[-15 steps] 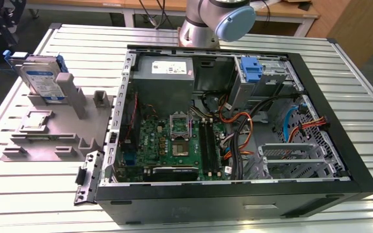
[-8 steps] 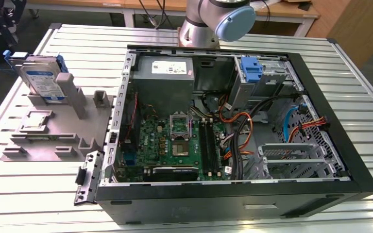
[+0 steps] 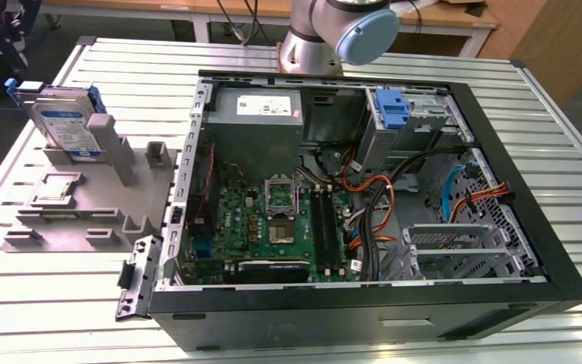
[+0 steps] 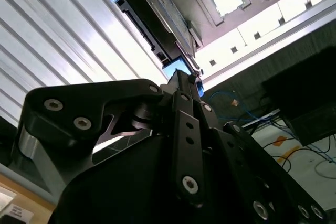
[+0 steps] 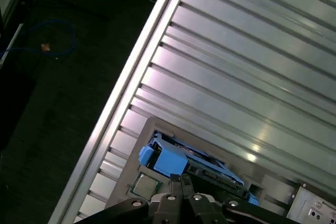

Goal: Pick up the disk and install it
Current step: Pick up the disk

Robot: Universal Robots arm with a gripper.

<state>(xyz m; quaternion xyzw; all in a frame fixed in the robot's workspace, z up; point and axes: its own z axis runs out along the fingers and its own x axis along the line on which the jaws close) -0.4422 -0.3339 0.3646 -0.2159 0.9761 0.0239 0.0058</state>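
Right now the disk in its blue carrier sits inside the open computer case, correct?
Not quite. The disk in its blue carrier is outside the open computer case: it stands on edge in the grey holder, on the exterior view's left of the case. The exterior view shows this.

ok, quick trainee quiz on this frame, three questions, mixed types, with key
1. True or false: the disk is already seated inside the computer case.
2. Multiple choice: the disk stands upright on (A) the grey fixture, (B) the motherboard, (C) the bare table slats.
3. Short answer: what small item lies flat on the grey fixture, below the disk in the exterior view?

Key: 1 false; 2 A; 3 the square silver chip.
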